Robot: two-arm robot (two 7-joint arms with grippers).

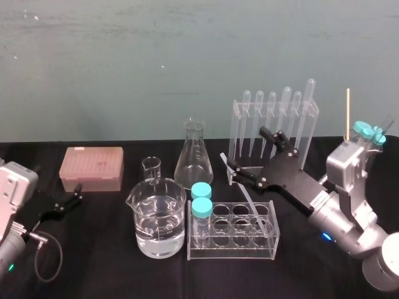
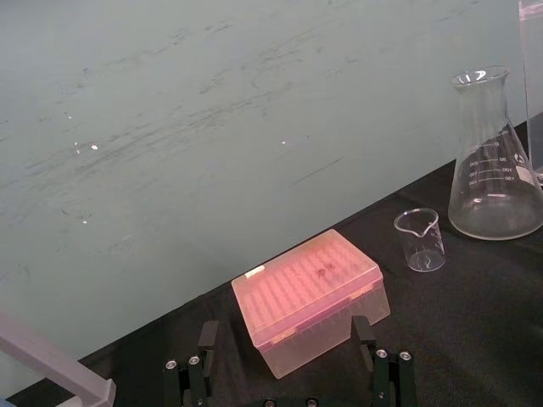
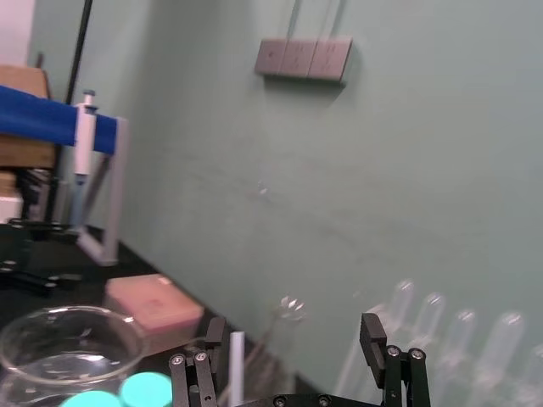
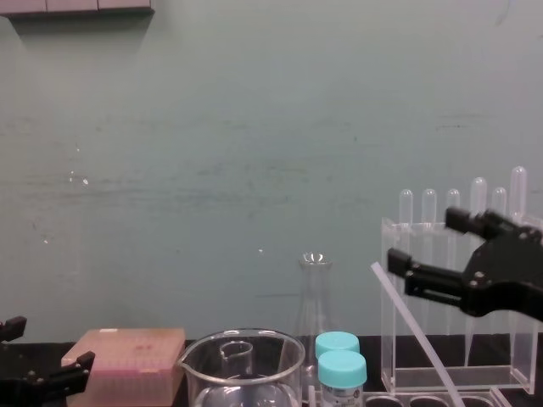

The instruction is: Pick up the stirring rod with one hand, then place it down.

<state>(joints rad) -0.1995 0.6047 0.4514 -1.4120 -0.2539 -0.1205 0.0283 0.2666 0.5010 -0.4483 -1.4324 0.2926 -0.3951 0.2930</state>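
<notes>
The right gripper (image 1: 245, 147) hangs with its jaws spread wide, pinching nothing; the stirring rod (image 4: 416, 331) stands slanted in the clear tube rack (image 1: 262, 250) below the gripper, its long axis running from a well of the rack up into the gap between the jaws; in the right wrist view its flat top end sits inside that gap, just beside one finger (image 3: 212, 332) and well apart from the other, so the coming move likely turns on that offset; the left gripper (image 2: 284, 325), jaws also spread, is parked far off by the pink box (image 2: 310, 297), leaving the right arm much the nearer; whether the rod touches the near finger cannot be told; its foot is cut off at the chest view's lower edge, and the lower finger crosses part of it in the head view.
</notes>
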